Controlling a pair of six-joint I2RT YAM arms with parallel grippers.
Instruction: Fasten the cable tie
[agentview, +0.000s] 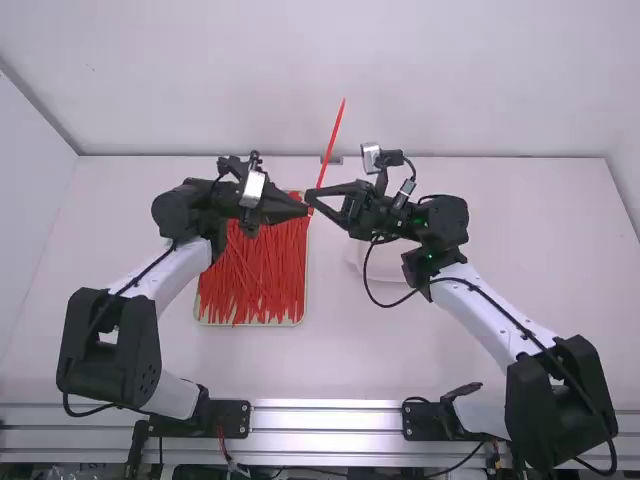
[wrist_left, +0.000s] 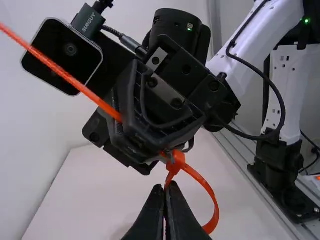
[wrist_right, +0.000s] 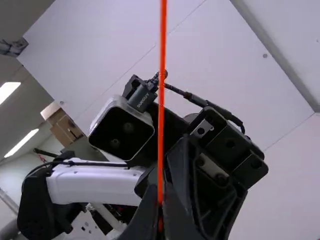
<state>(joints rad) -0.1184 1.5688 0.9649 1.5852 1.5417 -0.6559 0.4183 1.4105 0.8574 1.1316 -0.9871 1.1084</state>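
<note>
A red cable tie (agentview: 333, 135) is held in the air between both grippers above the table, its long tail pointing up and away. My left gripper (agentview: 299, 208) is shut on the tie beside its head (wrist_left: 176, 159), where a small loop curls down past the fingertips (wrist_left: 164, 186). My right gripper (agentview: 313, 198) faces it tip to tip and is shut on the straight tail (wrist_right: 162, 75), which runs up from between its fingers (wrist_right: 159, 202). In the left wrist view the tail passes through the right gripper (wrist_left: 167, 152) and on toward the wall.
A white tray (agentview: 304, 285) with a heap of several loose red cable ties (agentview: 255, 270) lies on the table below the left arm. Bare white table stretches to the right and front. The metal rail runs along the table's near edge.
</note>
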